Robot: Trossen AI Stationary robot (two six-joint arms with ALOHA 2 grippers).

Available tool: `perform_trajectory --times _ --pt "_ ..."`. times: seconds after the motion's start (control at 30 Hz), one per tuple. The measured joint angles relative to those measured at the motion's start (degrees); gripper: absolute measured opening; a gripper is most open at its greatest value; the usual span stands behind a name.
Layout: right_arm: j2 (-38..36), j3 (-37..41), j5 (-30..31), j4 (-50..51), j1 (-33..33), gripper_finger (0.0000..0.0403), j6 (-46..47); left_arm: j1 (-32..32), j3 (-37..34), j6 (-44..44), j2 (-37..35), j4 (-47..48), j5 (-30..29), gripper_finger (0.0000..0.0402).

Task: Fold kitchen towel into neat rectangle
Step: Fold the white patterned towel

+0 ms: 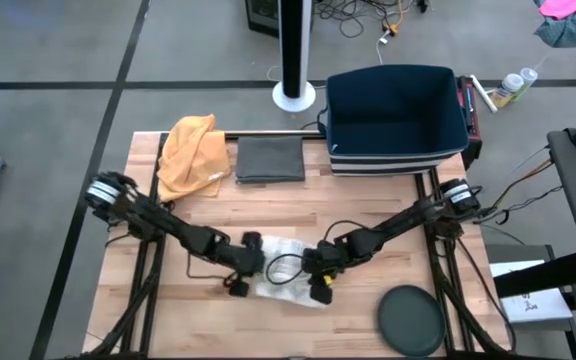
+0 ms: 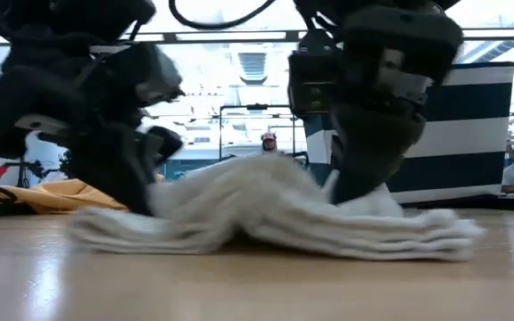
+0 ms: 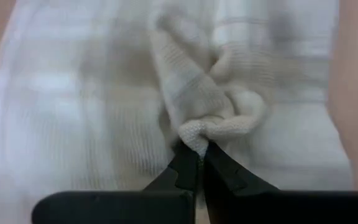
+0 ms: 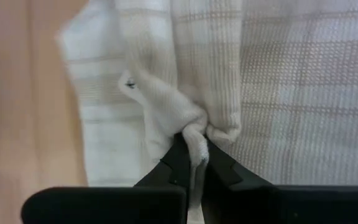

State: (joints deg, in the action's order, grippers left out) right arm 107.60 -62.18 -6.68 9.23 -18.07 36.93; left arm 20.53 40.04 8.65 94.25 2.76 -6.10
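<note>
A white checked kitchen towel [image 1: 286, 270] lies bunched on the wooden table [image 1: 368, 210], near its front middle; in the low view [image 2: 275, 218] it rests in several rumpled layers. My left gripper [image 1: 240, 283] is shut on the towel's left side, and my right gripper [image 1: 318, 285] is shut on its right side. Both point down at table height. My left gripper pinches a gathered fold of the towel [image 3: 199, 132] between its two fingers, from above, pointing down. The rest of the towel lies slack on the table. My right gripper pinches a bunched fold of the towel [image 4: 194, 140] between its two fingers, from above, pointing down. The cloth beyond it lies slack on the table.
An orange cloth [image 1: 193, 155] and a folded grey cloth [image 1: 270, 160] lie at the table's far side. A dark blue bin [image 1: 396, 120] stands at the far right. A dark round plate [image 1: 411, 320] lies at the near right.
</note>
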Motion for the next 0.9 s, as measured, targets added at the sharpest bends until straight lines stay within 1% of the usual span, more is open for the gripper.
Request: perform_trajectory --times 0.07,0.13,0.27,0.37,0.43,0.53,0.67,0.8,0.9 --pt "0.1 -0.5 0.9 -1.9 -0.2 0.0008 1.7 -0.5 -0.2 -0.9 -3.7 4.5 0.0 0.0000" --pt "0.1 -1.7 1.4 -1.8 -0.2 0.0008 0.8 -0.8 -0.5 -1.1 -6.8 7.1 0.1 0.0000" --pt "-0.8 -4.1 2.7 1.1 -0.3 0.0008 -3.3 -0.5 -0.2 1.3 -12.5 7.2 0.0 0.0000" --pt "-2.4 -5.5 2.8 3.2 -1.3 0.0008 -4.5 1.8 0.1 3.9 -15.0 6.6 0.0 0.0000" --pt "-2.9 -5.8 2.8 3.6 -2.4 0.0008 -4.8 3.6 0.1 5.1 -15.5 6.1 -1.2 0.0000" --pt "-2.9 -5.5 2.6 6.3 -3.7 0.0008 -4.7 5.5 0.0 7.0 -14.1 5.5 -2.6 0.0000" --pt "-2.8 -5.1 2.5 7.8 -4.3 0.0009 -4.3 6.4 -0.2 7.7 -9.7 -0.3 -2.7 0.0000" --pt "-2.9 -5.3 2.6 11.6 -4.3 0.0009 -4.0 6.8 1.2 7.0 -3.9 -7.8 1.4 0.0000" --pt "-3.2 -6.2 4.3 15.8 -4.3 0.0009 -4.0 7.2 3.4 6.5 0.0 -8.4 2.7 0.0000"
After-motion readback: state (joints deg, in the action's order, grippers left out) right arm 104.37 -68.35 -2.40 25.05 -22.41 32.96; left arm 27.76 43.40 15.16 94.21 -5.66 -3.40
